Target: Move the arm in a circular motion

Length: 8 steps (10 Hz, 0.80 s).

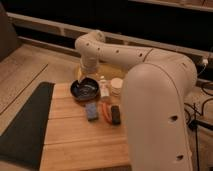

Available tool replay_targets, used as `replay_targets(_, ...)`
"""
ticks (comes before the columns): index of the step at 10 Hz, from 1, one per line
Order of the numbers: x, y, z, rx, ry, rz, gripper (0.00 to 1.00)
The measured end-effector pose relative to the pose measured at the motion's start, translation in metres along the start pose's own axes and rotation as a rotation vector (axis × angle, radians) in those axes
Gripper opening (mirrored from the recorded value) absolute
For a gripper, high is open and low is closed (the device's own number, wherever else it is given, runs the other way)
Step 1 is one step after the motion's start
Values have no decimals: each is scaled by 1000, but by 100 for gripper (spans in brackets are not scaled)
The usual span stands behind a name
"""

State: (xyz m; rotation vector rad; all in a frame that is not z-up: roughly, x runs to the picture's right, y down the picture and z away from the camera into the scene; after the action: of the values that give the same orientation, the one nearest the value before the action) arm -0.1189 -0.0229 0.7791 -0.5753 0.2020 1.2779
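The cream-white arm (pixel 150 85) fills the right side of the camera view. Its thick segment rises from the lower right, bends at a rounded elbow (pixel 90 44) and has a row of small dark holes along the upper link. The far end points down toward a dark bowl (pixel 84 90). The gripper (pixel 83 75) hangs well above that bowl at the back of the wooden board (pixel 75 135).
On the board lie a small bottle (pixel 104 90), a white cup (pixel 117 86), a blue sponge (pixel 91 111), an orange item (pixel 106 112) and a dark bar (pixel 115 114). A dark mat (pixel 22 125) lies to the left. A railing (pixel 45 22) runs behind.
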Motion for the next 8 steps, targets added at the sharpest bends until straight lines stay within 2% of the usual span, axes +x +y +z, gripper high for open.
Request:
replay_targets(2, 32, 9, 1, -11, 18, 13, 65)
replay_targets(4, 59, -5, 0, -4, 34, 71, 65)
replay_targets(5, 72, -22, -2, 6, 43, 124, 65)
replay_targets(6, 81, -49, -4, 29, 46, 190, 65)
replay_targets(7, 87, -69, -6, 44, 47, 236, 65)
replay_targets(8, 90, -99, -10, 71, 42, 299, 65)
